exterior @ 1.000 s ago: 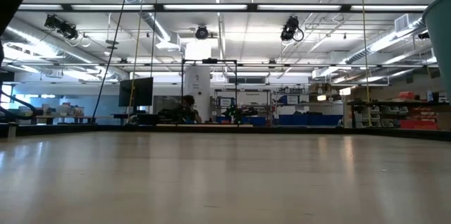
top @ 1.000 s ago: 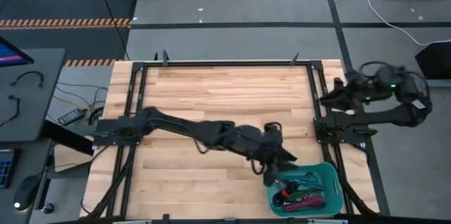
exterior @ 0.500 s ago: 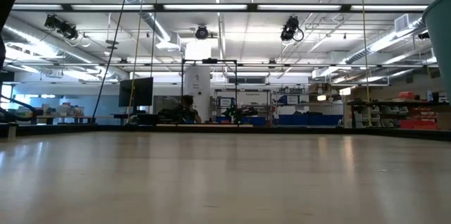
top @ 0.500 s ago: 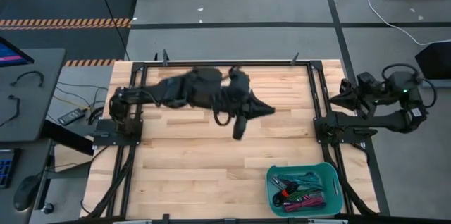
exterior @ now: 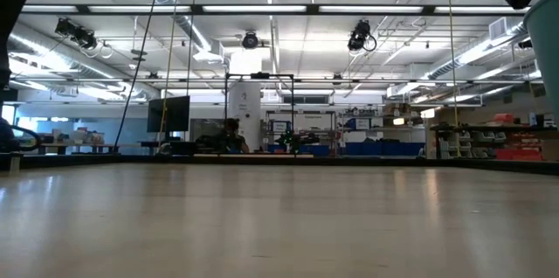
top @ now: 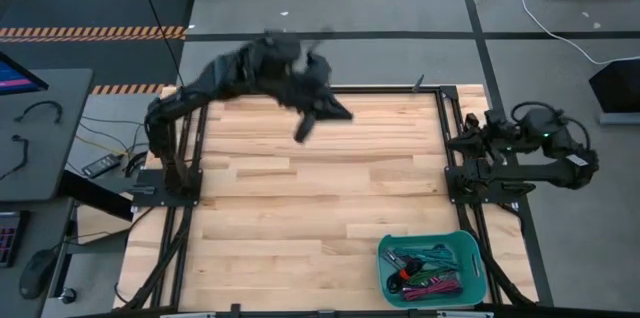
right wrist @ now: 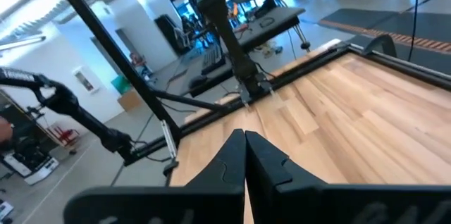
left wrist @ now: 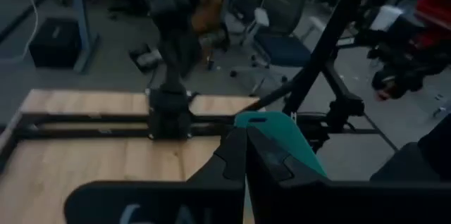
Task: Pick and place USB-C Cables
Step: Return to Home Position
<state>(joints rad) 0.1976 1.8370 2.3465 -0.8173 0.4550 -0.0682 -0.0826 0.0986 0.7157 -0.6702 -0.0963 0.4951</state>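
Left gripper [top: 302,132] is hanging in the air above the far part of the wooden table [top: 300,218], at the end of an arm that is arching up from its base on the table's left edge. Its wrist view is showing the two dark fingers [left wrist: 229,159] pressed together along a thin seam, with nothing caught between them. Right gripper [top: 463,143] is waiting just beside the table's right edge, on an arm folded back over its mount. Its own fingers [right wrist: 227,162] are meeting in the same way, gripping nothing.

Well apart from the left gripper, across the tabletop toward the near right corner, a green bin [top: 458,245] is sitting on the wood. It is nearer to the right gripper than to the left one, on the near side of that arm's mount. The USB-C cables [top: 428,270] are lying inside this bin in a loose heap, well clear of both grippers. Magenta, red, green and dark strands are showing among them, but the separate bundles are too small to count. In the left wrist view, a teal part of the bin is showing beyond the closed fingertips.

Far behind the table, in the low view, a person [exterior: 231,131] is sitting in the room.
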